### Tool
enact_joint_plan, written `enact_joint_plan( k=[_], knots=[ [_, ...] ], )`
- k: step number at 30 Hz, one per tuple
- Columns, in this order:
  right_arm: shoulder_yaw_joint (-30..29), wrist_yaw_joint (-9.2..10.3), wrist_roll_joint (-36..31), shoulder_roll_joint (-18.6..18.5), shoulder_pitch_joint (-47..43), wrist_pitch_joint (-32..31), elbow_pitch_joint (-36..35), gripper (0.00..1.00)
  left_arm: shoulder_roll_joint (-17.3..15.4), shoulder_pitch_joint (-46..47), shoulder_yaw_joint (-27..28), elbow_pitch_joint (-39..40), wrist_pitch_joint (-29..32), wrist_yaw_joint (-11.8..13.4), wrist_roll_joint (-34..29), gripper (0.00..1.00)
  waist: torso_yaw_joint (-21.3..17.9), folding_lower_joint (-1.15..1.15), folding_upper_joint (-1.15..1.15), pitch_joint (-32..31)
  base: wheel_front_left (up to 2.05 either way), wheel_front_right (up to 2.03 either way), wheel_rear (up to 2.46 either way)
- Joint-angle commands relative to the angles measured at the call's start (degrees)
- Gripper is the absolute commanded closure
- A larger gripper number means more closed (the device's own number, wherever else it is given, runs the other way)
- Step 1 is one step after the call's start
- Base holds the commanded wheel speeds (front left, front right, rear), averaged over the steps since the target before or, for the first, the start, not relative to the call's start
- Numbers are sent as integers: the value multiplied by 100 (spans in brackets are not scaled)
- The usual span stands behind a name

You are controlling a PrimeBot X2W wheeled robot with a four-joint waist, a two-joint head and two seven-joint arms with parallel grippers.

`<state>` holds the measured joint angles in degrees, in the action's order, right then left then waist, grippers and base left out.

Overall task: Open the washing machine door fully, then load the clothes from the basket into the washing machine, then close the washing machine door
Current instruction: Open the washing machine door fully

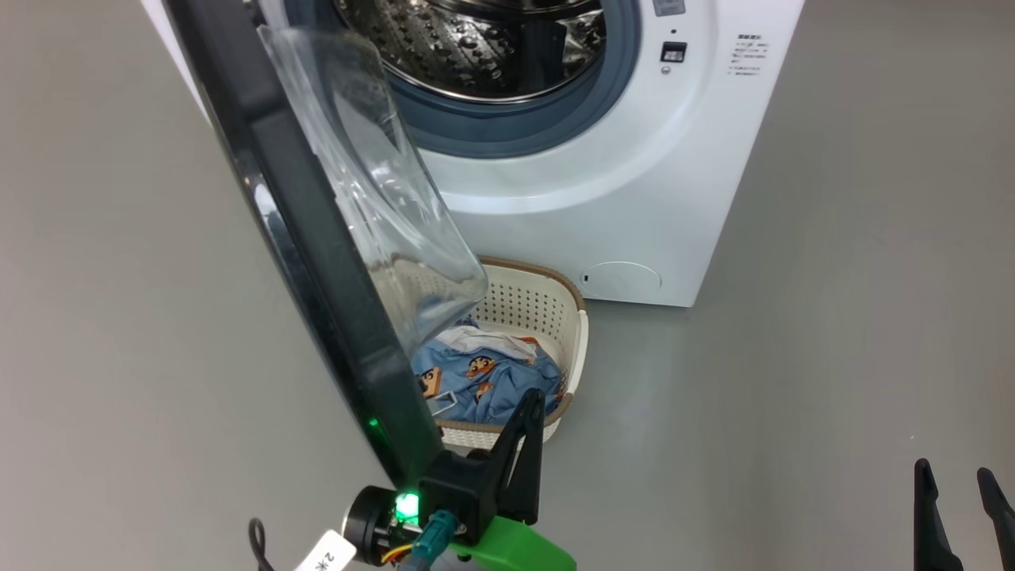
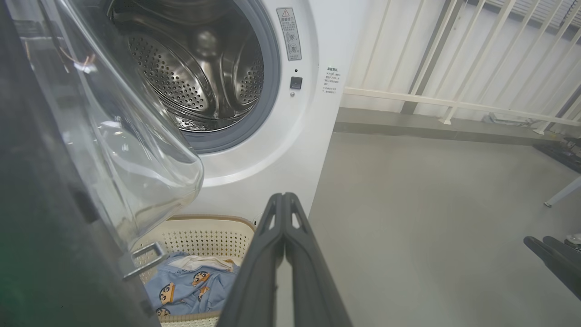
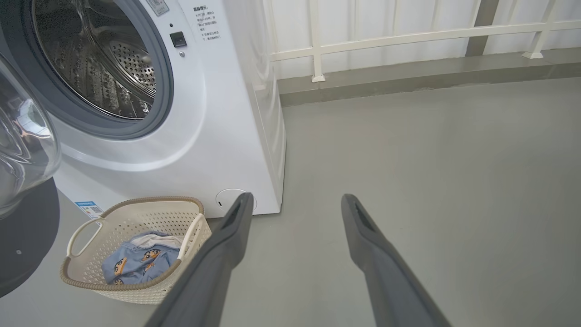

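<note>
Had the left hand (image 1: 531,404) shut, fingers pressed together on nothing, at the lower centre of the head view, just beside the bottom of the washing machine door (image 1: 301,238) on its inner side; could not tell whether touching. Had the right hand (image 1: 955,476) spread wide and empty at the lower right corner, well apart from everything. Saw the door swung out and nearly edge-on, running from upper left to bottom centre, with its glass bowl (image 1: 373,182) bulging over the basket (image 1: 547,279). Found the basket on the floor just before the washing machine (image 1: 634,198), with the clothes (image 1: 484,381) bundled inside and none seen in the drum (image 1: 476,47) at the top. Judged the opening step to be in hand, or just ending. Reckoned the next move to call for nudging the door wider from its inner face — enough to clear the basket — then opening the left hand above the clothes.
</note>
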<state>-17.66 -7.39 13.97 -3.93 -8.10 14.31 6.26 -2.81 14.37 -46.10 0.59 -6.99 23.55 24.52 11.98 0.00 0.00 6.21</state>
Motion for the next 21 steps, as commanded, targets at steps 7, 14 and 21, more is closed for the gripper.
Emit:
enact_joint_plan(
  k=[7, 14, 21],
  knots=[
    [110, -10, 32, -135, 211, 69, -131, 0, -70, 179, 227, 97, -15, 128, -29, 100, 213, 0, 0, 33, 0, 0, 0],
    [83, -10, 40, -188, 217, 69, -130, 0, -112, 180, 366, 50, -54, 222, 15, 100, 441, 0, 0, 35, 0, 0, 0],
    [60, -10, 25, -214, 217, 69, -146, 0, -131, 162, 542, -77, -176, 308, 93, 100, 618, 0, 0, 28, 0, 0, 0]
  ],
)
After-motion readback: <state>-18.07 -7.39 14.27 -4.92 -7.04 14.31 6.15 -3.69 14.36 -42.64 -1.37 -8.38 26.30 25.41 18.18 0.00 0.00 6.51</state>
